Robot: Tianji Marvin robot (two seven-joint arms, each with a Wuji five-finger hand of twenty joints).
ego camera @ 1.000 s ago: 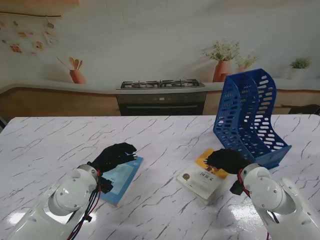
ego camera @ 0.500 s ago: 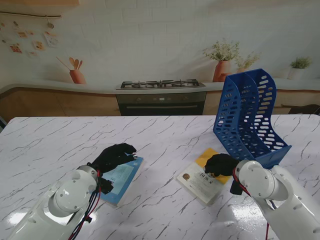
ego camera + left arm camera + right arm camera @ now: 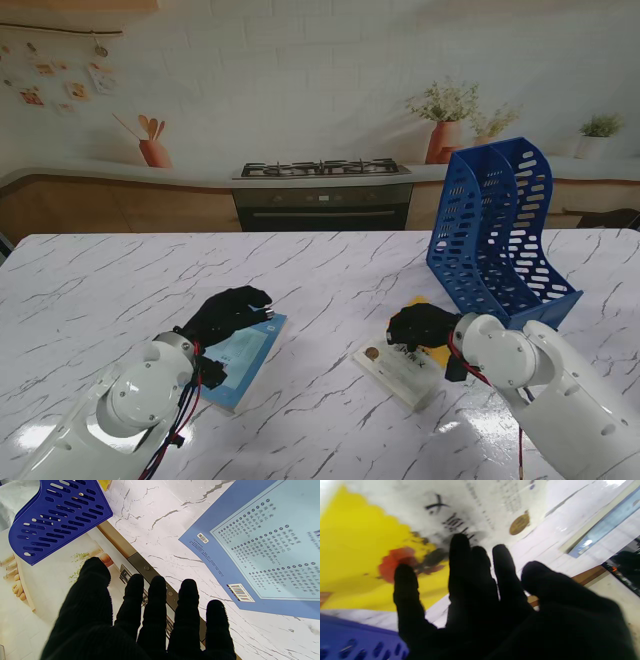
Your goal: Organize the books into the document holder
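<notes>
A blue document holder (image 3: pixel 503 237) stands upright at the right of the table; part of it shows in the left wrist view (image 3: pixel 57 515). A white and yellow book (image 3: pixel 400 365) lies flat just nearer to me than the holder, and my right hand (image 3: pixel 422 325) lies over its far part with fingers spread, holding nothing. The right wrist view shows that cover (image 3: pixel 395 517) close up, blurred, beyond the fingers (image 3: pixel 460 562). A light blue book (image 3: pixel 245 356) lies flat on the left. My left hand (image 3: pixel 228 312) hovers over its far end, fingers (image 3: pixel 155 600) spread.
The marble table (image 3: pixel 320 280) stretches wide around both books. A printed kitchen backdrop with a stove (image 3: pixel 322 190) stands behind the table's far edge. The holder stands close to the right hand's far side.
My right hand has slid leftward across the white and yellow book, and its forearm has swung in over the table. The left hand and the blue book have stayed still.
</notes>
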